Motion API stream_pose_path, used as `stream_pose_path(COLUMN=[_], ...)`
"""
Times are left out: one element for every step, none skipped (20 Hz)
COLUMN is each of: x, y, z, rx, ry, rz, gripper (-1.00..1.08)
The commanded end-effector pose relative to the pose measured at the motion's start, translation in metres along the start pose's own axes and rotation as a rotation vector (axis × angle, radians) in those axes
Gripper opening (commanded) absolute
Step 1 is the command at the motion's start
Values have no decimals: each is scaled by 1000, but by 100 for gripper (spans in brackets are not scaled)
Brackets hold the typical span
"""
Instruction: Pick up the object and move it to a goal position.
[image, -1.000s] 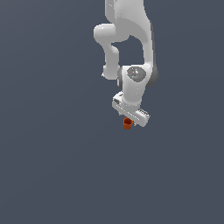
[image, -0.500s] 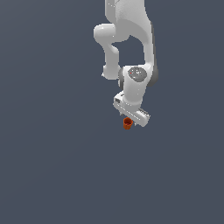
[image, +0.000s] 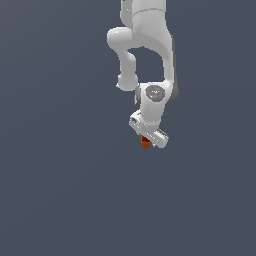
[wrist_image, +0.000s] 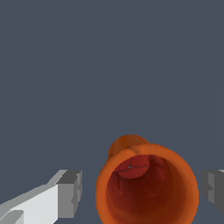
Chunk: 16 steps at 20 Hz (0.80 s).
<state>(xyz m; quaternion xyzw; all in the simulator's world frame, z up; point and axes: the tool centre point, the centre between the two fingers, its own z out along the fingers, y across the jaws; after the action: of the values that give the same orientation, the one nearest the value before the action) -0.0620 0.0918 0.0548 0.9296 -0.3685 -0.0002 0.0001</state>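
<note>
The object (wrist_image: 146, 188) is a small orange-red cup with its open mouth facing the wrist camera, lying between my two grey fingertips (wrist_image: 72, 192). My gripper (wrist_image: 142, 190) is open: a narrow gap shows on each side of the cup. In the exterior view the object (image: 145, 143) is a tiny orange spot just under the white hand, with my gripper (image: 148, 139) directly over it and its fingers mostly hidden by the hand.
A plain dark grey-blue surface (image: 60, 190) fills the scene in both views. The white arm (image: 147, 30) comes down from the top of the exterior view. No goal marker or other object shows.
The wrist and hand have sunk slightly toward the cup. The cup has stayed in place.
</note>
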Motion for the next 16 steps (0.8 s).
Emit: stream_pose_path(x=[0,0,0,0,0,0,0,0,0,0,0,0,0,0,0,0], y=[0,0,0,0,-1,-1,-1,-1,-1,-1,-1,-1,-1,-1,-1,-1], z=[10,13,15,16,17,17,17,17,17,17,17,17,17,17,17,17], rx=[0,0,0,0,0,0,0,0,0,0,0,0,0,0,0,0], ry=[0,0,0,0,0,0,0,0,0,0,0,0,0,0,0,0], rz=[1,1,1,1,1,1,1,1,1,1,1,1,1,1,1,1], gripper=[100,100,100,100,100,100,-100,-100,-100,-100,-100,-100,-100,-100,-100,-100])
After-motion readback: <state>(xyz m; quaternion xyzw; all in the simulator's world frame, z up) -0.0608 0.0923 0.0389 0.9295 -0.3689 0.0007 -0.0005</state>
